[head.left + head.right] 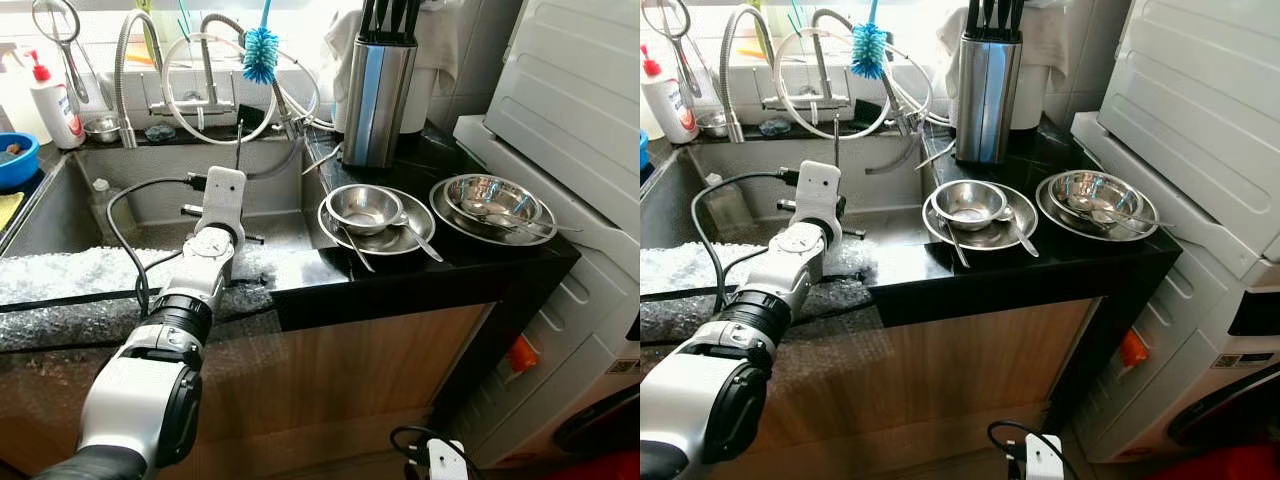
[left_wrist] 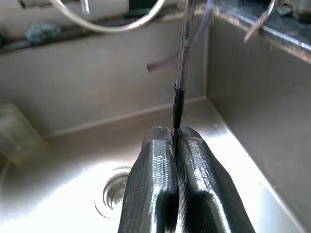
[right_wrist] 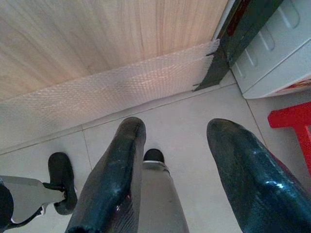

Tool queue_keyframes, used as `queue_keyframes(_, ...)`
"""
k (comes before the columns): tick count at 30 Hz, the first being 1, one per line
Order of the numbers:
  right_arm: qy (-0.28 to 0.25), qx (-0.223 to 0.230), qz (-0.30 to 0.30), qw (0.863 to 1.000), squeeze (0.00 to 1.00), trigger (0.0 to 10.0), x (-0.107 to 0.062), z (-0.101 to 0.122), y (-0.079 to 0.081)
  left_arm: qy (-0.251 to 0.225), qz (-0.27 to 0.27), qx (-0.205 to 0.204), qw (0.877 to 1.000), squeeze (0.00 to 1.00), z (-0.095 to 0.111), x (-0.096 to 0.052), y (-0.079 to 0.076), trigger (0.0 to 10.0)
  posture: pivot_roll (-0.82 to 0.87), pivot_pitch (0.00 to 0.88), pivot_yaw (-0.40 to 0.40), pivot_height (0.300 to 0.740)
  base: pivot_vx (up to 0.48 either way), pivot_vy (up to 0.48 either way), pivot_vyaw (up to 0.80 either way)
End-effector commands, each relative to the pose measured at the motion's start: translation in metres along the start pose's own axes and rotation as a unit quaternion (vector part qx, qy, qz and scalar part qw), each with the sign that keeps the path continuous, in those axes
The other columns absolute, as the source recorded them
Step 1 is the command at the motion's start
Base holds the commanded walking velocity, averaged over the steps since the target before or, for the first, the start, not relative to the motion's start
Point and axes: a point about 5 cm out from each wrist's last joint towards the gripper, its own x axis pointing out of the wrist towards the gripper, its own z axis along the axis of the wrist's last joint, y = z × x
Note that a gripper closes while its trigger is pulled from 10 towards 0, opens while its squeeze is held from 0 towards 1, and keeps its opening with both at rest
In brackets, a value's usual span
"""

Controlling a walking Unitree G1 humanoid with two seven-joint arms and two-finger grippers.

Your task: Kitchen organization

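Observation:
My left gripper [image 2: 174, 140] reaches over the steel sink [image 1: 60, 215], shut on a thin metal utensil [image 2: 179, 92] with a dark band, which stands upright above the fingers [image 1: 238, 142]. The part of the utensil beyond the view's edge is hidden. On the black counter [image 1: 480, 262] to the right lie two steel plates: one [image 1: 340, 232] carries a small bowl [image 1: 363, 208] and spoons, the other [image 1: 452, 222] a wider bowl [image 1: 490, 196]. My right gripper [image 3: 177, 131] hangs open low over the tiled floor.
A steel knife block [image 1: 378, 98] stands behind the plates. A blue bottle brush [image 1: 260, 52], coiled tap hoses [image 1: 205, 90] and a soap bottle [image 1: 55, 102] line the back of the sink. A white washing machine [image 1: 570, 130] is on the right. Bubble wrap covers the counter's front edge [image 1: 60, 275].

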Motion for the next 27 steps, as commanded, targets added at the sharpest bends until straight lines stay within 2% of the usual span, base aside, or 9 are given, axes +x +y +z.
queue_keyframes(1, 0.0, -0.001, -0.001, 1.0, 0.0, 10.0, 0.0, 0.0, -0.003, 0.008, -0.003, -0.016, 1.0, 0.0, 0.003, 0.001, -0.004, 10.0, -0.1, 0.0, -0.016, 0.74, 0.0, 0.0, 0.0)
queue_keyframes(2, 0.001, -0.001, -0.001, 1.0, 0.0, 10.0, 0.0, 0.0, -0.003, 0.009, -0.003, -0.017, 1.0, 0.0, 0.002, 0.001, -0.004, 10.0, -0.1, 0.0, -0.016, 0.74, 0.0, 0.0, 0.0)
queue_keyframes(3, 0.003, 0.001, -0.002, 1.0, 0.0, 10.0, -0.001, -0.002, -0.004, 0.015, -0.005, -0.022, 1.0, 0.18, 0.0, 0.001, -0.006, 10.0, -0.1, 0.0, -0.015, 0.74, 0.0, 0.0, 0.0)
queue_keyframes(4, 0.004, 0.001, -0.002, 1.0, 0.0, 10.0, -0.001, -0.003, -0.004, 0.016, -0.005, -0.023, 1.0, 0.81, -0.001, 0.001, -0.006, 10.0, -0.1, 0.0, -0.015, 0.74, 0.0, 0.0, 0.0)
queue_keyframes(5, 0.005, 0.001, -0.002, 1.0, 0.0, 10.0, -0.001, -0.004, -0.005, 0.017, -0.006, -0.025, 1.0, 1.0, -0.001, 0.001, -0.007, 10.0, -0.1, 0.0, -0.015, 0.74, 0.0, 0.0, 0.0)
queue_keyframes(20, 0.021, 0.004, -0.003, 1.0, 0.0, 10.0, -0.002, -0.009, -0.01, 0.006, -0.004, -0.03, 1.0, 1.0, 0.002, 0.001, -0.008, 10.0, -0.1, 0.0, -0.021, 0.74, 0.0, 0.0, 0.0)
queue_keyframes(21, 0.022, 0.005, -0.004, 1.0, 0.0, 10.0, -0.003, -0.01, -0.011, 0.002, -0.003, -0.031, 1.0, 0.0, 0.004, 0.001, -0.007, 10.0, -0.1, 0.0, -0.021, 0.74, 0.0, 0.0, 0.0)
queue_keyframes(27, 0.022, 0.006, -0.005, 1.0, 0.0, 10.0, -0.003, -0.01, -0.012, -0.024, -0.006, -0.057, 0.998, 0.0, 0.013, 0.001, -0.008, 10.0, -0.1, 0.0, -0.023, 0.74, 0.0, 0.0, 0.0)
